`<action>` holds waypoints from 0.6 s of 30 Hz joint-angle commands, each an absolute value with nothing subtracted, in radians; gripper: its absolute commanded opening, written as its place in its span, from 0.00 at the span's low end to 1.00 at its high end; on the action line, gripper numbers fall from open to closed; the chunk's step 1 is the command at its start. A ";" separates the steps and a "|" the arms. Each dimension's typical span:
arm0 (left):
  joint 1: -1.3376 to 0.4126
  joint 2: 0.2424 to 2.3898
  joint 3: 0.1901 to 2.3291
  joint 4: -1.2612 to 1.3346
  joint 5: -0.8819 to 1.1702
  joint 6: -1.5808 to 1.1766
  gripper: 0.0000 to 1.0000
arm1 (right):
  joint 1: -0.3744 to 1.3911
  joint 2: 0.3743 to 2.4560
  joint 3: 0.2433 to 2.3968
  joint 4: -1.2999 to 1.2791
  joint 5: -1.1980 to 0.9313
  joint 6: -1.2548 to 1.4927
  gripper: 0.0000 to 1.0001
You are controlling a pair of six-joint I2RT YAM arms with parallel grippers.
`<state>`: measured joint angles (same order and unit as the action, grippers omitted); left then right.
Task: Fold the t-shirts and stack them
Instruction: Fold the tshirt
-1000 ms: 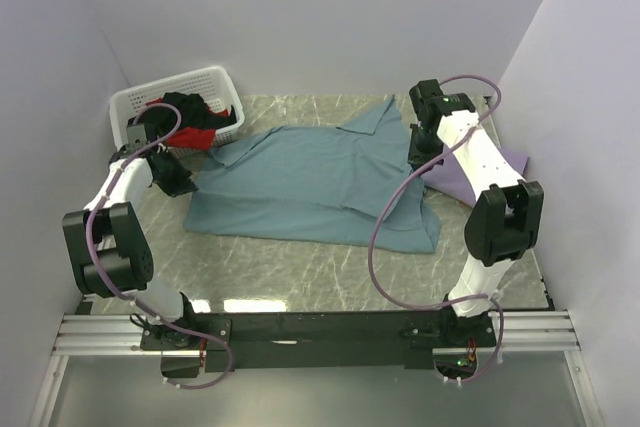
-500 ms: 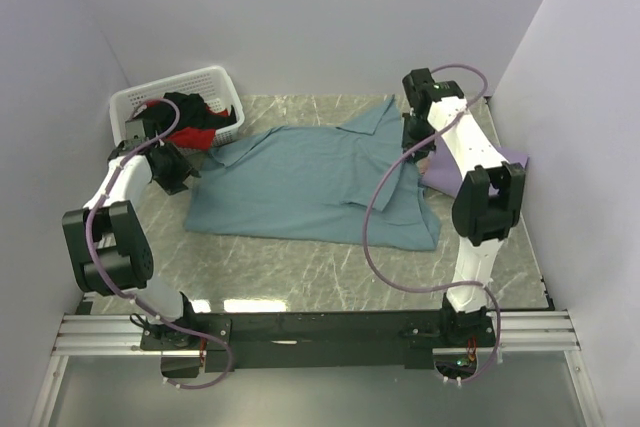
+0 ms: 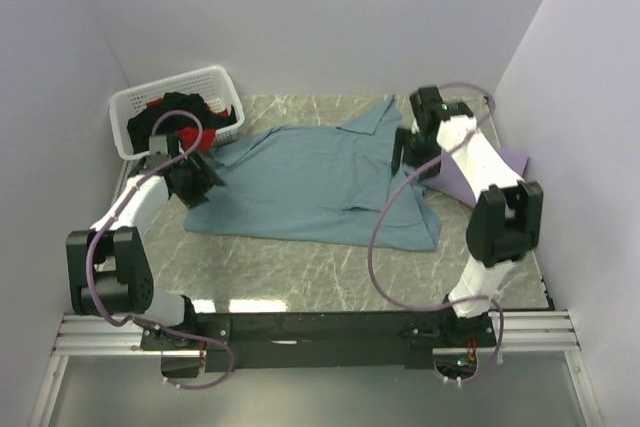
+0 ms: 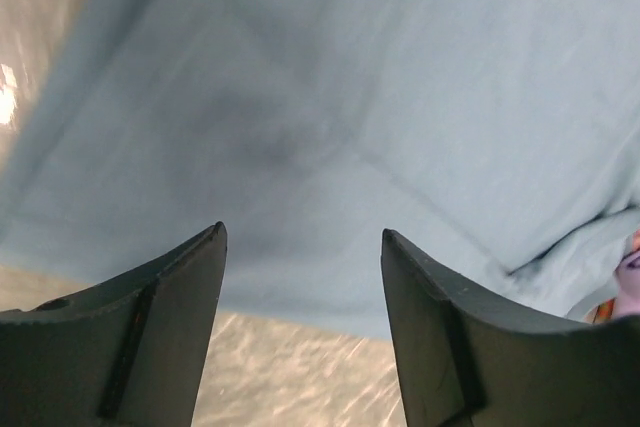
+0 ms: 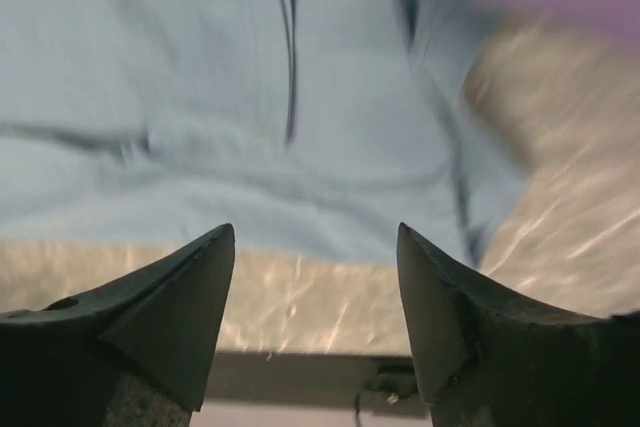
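Note:
A large teal-blue t-shirt (image 3: pixel 310 182) lies spread on the marble table, with some folds along its right side. My left gripper (image 3: pixel 200 179) hovers over its left edge, open and empty; the left wrist view shows the gripper (image 4: pixel 302 230) above teal cloth (image 4: pixel 400 97). My right gripper (image 3: pixel 403 152) hangs open over the shirt's right side, and the right wrist view shows the gripper (image 5: pixel 315 227) with nothing between its fingers. A lavender t-shirt (image 3: pixel 505 162) lies at the right, partly hidden by the right arm. Black (image 3: pixel 185 107) and red (image 3: pixel 190 137) t-shirts sit in the basket.
The white slotted basket (image 3: pixel 175 82) stands at the back left corner, close behind my left gripper. Bare marble table (image 3: pixel 300 257) shows in front of the teal shirt. Walls close in on the left, back and right.
Both grippers went from shut to open. My left gripper moved right, onto the teal shirt's left edge. My right gripper shifted a little left and its elbow swung.

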<state>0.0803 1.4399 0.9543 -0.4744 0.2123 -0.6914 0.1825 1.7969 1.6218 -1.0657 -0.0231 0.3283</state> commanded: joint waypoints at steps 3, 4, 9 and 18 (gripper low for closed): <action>0.078 1.439 0.868 -0.403 0.276 -0.753 0.70 | 0.181 1.618 1.282 -0.899 -0.208 0.420 0.71; 0.078 1.454 0.855 -0.402 0.278 -0.752 0.71 | 0.184 1.609 1.251 -0.884 -0.215 0.432 0.70; 0.083 1.502 0.830 -0.397 0.249 -0.735 0.76 | 0.190 1.634 1.149 -0.816 -0.219 0.439 0.70; 0.179 1.545 0.781 -0.376 0.272 -0.704 0.76 | 0.199 1.724 1.051 -0.755 -0.219 0.451 0.68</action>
